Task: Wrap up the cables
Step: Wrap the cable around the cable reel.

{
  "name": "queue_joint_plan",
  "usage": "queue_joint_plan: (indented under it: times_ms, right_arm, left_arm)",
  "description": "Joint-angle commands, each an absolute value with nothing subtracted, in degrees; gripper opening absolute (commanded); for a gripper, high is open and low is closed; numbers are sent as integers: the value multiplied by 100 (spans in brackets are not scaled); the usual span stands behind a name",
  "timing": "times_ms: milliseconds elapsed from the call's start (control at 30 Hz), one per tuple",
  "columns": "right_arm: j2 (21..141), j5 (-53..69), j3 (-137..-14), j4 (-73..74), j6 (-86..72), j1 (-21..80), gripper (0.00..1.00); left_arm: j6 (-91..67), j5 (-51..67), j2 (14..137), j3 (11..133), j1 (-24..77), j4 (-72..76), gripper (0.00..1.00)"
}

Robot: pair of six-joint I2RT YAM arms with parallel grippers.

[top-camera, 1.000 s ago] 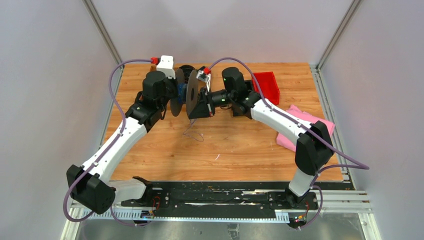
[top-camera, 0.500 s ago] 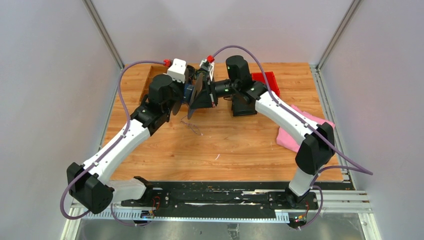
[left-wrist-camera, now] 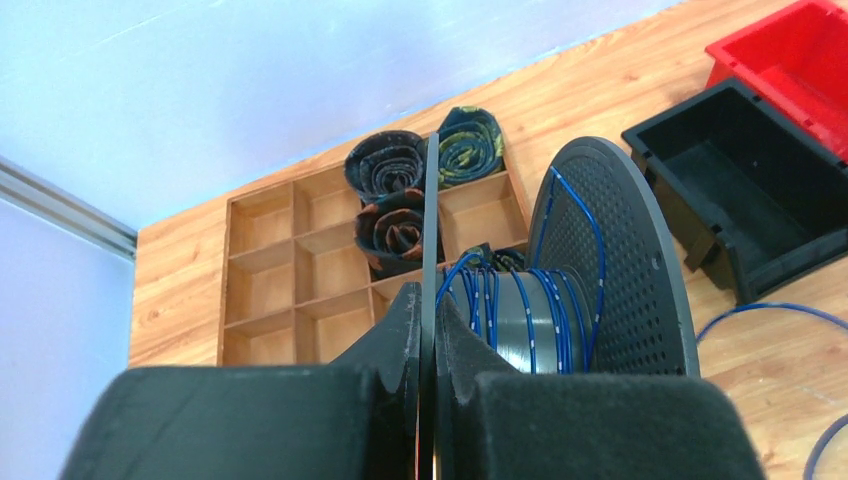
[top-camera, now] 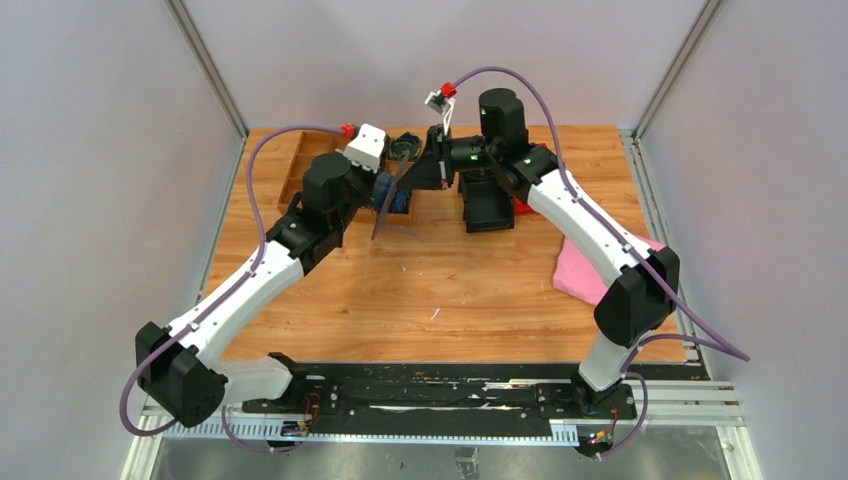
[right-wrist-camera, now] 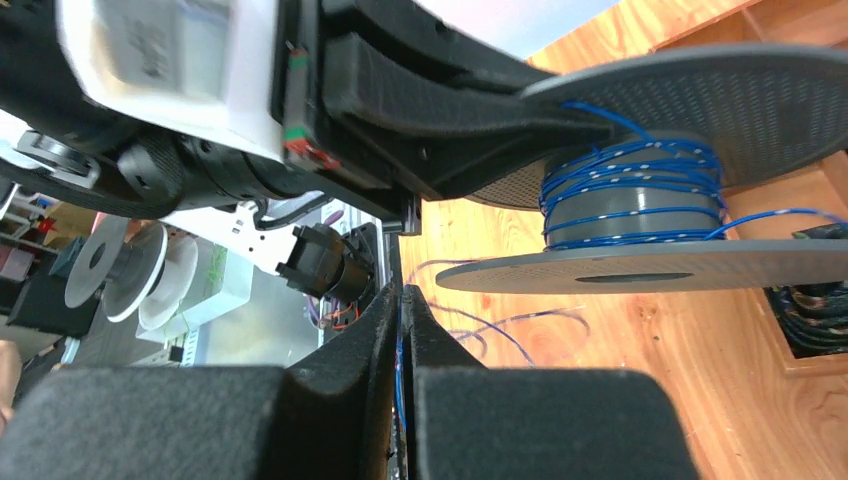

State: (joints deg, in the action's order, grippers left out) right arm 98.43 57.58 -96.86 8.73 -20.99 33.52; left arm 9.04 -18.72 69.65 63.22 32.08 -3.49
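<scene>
1. The left gripper (left-wrist-camera: 428,300) is clamped shut on the near flange of the grey spool (left-wrist-camera: 612,270). That flange appears edge-on at the centre of the left wrist view.
2. The right gripper (right-wrist-camera: 402,300) is pinched closed. A blue line shows in the slit between its fingers, so I judge it grips the free run of the cable (right-wrist-camera: 630,185).
3. Several uneven turns of cable sit on the hub between the two flanges. The rest trails in loose loops over the table (right-wrist-camera: 600,380), at lower centre of the right wrist view.
4. Progress, as a judgement: wrapping is under way but far from finished. Grey hub shows between the turns, and slack is left to wind.
5. In the top view the spool sits upper middle, its flange a thin slanted line. Its long axis runs roughly left to right, and the turns circle that axis.
6. Further out, an organiser tray (left-wrist-camera: 265,290) lies upper left and a black bin (left-wrist-camera: 745,200) to the right.
</scene>
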Motion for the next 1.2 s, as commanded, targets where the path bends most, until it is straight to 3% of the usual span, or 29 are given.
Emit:
queue_joint_plan:
  times_ms: [0, 267, 467, 733, 1000, 1167]
  right_arm:
    - [9505, 5980, -10016, 783, -2196, 3113, 5]
    - [9515, 5618, -10141, 1320, -1697, 2887, 4]
    - [9263, 5547, -9376, 1025, -1596, 2864, 7]
    - [9176, 5528, -7965, -122, -1819, 2107, 41]
    - [9598, 5356, -7263, -690, -1408, 1649, 48]
    - [10113, 5843, -6831, -2028, -1694, 1679, 53]
  left_arm:
    - [1233, -1969, 6831, 6272, 3224, -88, 0]
    - [1264, -1758, 6796, 6320, 3227, -169, 0]
    - [762, -1789, 6792, 6484, 3226, -415, 0]
    - [-51, -1118, 6727, 6974, 3032, -1021, 0]
    - [-880, 83, 6675, 7608, 2652, -1450, 0]
    - [-1196, 526, 6710, 8060, 2539, -1690, 0]
